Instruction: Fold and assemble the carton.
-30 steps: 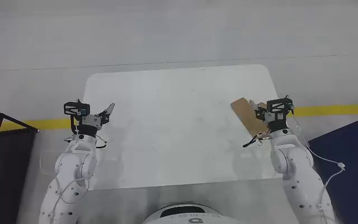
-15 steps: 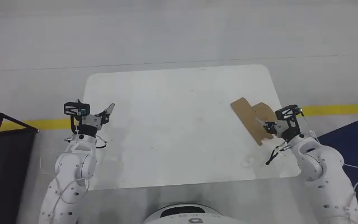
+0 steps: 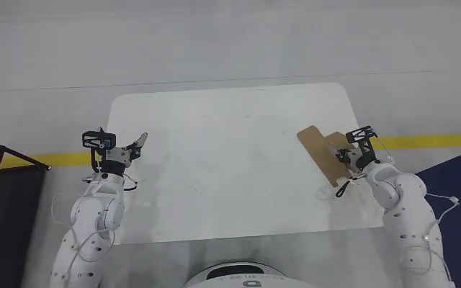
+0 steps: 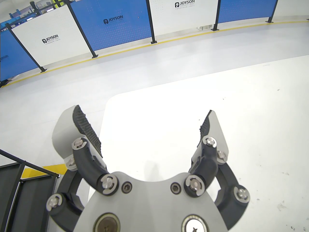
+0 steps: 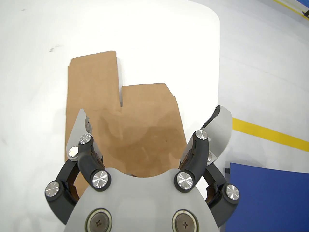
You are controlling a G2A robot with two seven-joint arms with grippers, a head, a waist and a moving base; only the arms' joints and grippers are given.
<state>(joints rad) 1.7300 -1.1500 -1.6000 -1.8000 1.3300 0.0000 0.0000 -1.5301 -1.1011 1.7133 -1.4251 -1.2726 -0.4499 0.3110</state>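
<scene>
The carton (image 3: pixel 323 149) is a flat brown cardboard blank lying near the right edge of the white table (image 3: pixel 230 165). In the right wrist view the carton (image 5: pixel 125 112) shows a notch between two flaps. My right gripper (image 3: pixel 346 171) is open at the blank's near end; in its own view the right gripper (image 5: pixel 150 113) straddles the cardboard, one finger over it and one beyond its edge. My left gripper (image 3: pixel 137 142) stands open over the table's left edge, far from the carton, and the left gripper (image 4: pixel 142 121) holds nothing.
The table's rounded far right corner (image 5: pixel 212 15) lies just beyond the carton. A yellow floor line (image 3: pixel 425 141) runs past both sides of the table. A dark blue mat (image 5: pixel 268 194) lies on the floor by the right arm. Fence panels (image 4: pixel 120 20) stand far off.
The right arm swung out past the table's right edge and came back in over the carton's near end. The carton lies flat where it was. The left arm kept still.
</scene>
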